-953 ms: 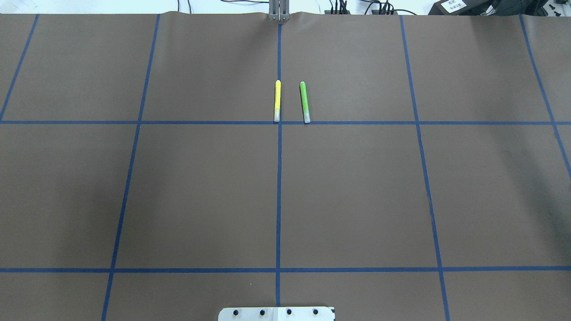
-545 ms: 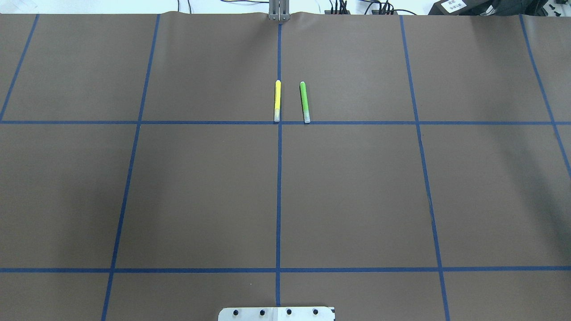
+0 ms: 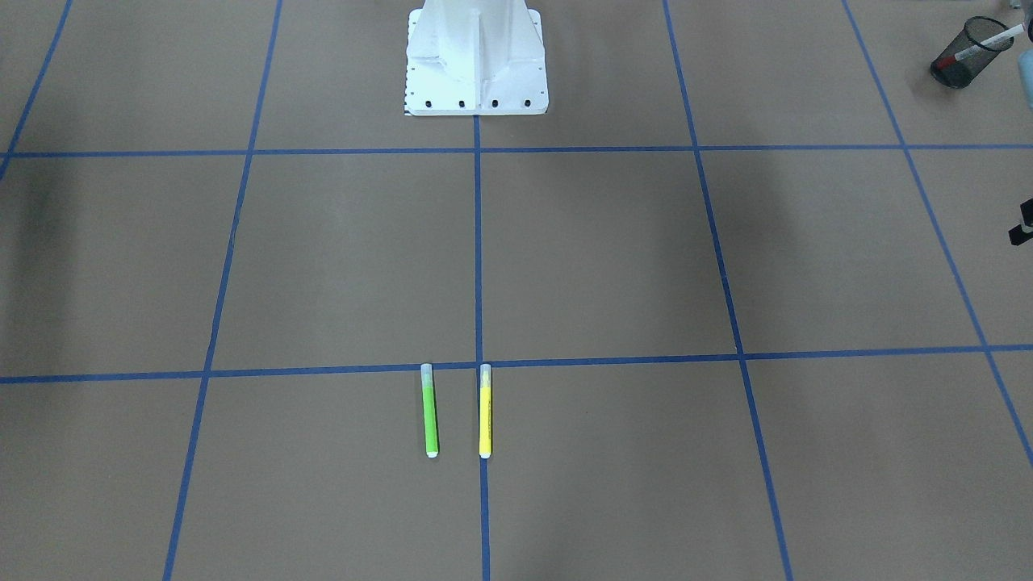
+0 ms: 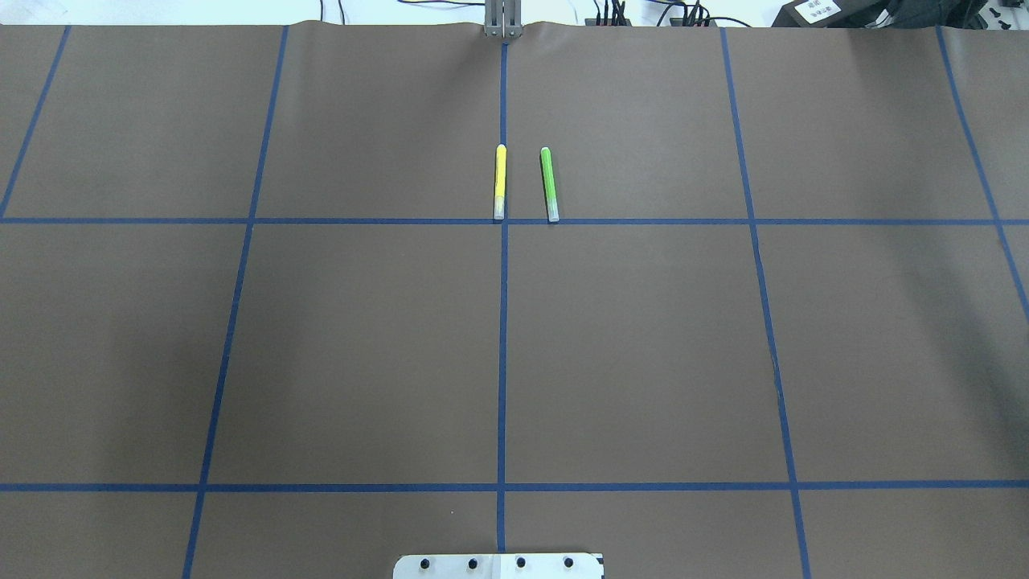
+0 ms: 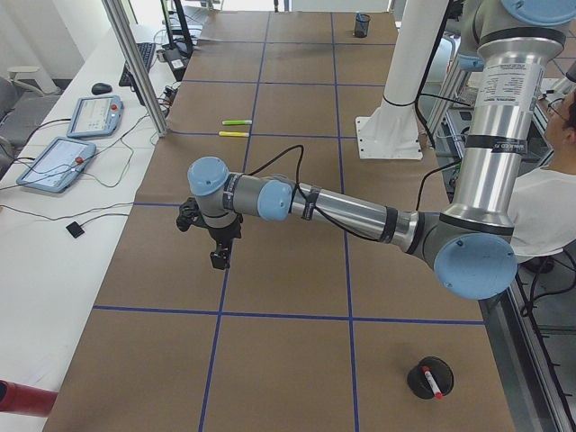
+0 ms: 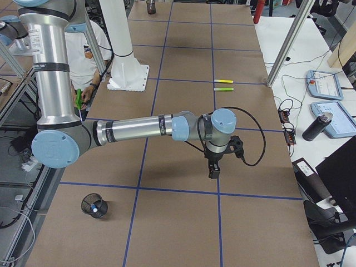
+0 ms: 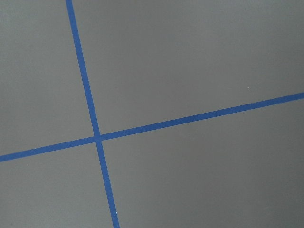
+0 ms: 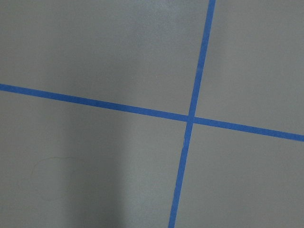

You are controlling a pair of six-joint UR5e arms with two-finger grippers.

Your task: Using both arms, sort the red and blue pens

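Observation:
The red pen (image 5: 433, 376), white-barrelled with red cap, stands in a black mesh cup (image 5: 416, 382) at the table's near left end; the red pen (image 3: 989, 40) also shows in the front-facing view. The blue pen (image 6: 95, 209) lies inside another black mesh cup (image 6: 88, 204) at the right end. My left gripper (image 5: 219, 261) hangs point-down over bare brown table, with nothing seen in it. My right gripper (image 6: 213, 172) hangs the same way over a blue tape line. I cannot tell whether either is open or shut. Both wrist views show only table and tape.
A yellow pen (image 4: 500, 182) and a green pen (image 4: 549, 184) lie side by side at the table's far middle. The white pedestal (image 3: 475, 56) stands at the robot's edge. A person (image 6: 83, 53) sits beside it. Tablets and cables lie on the side bench (image 5: 63, 162).

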